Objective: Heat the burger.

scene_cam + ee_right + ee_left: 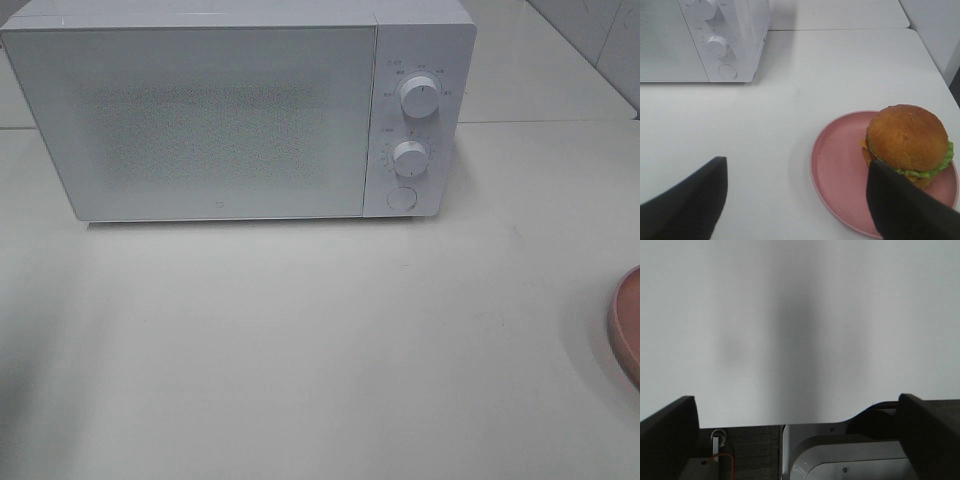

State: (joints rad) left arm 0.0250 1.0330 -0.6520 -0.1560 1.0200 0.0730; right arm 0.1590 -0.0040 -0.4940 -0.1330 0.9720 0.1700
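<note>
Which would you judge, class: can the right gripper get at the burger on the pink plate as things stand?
Probably yes. The right gripper is open and empty, and the burger sits uncovered on the pink plate close ahead, with only bare table between them.

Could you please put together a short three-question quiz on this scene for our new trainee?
1. True or false: the microwave door is shut.
2. What does the burger rest on? A) the bare table B) a pink plate C) the microwave's top
3. Fill in: the right hand is ____, with nothing between its fingers.

Key:
1. True; the door lies flush with the front.
2. B; the burger sits on the pink plate, on the side away from the microwave.
3. Open; both dark fingers stand wide apart above the table.
</note>
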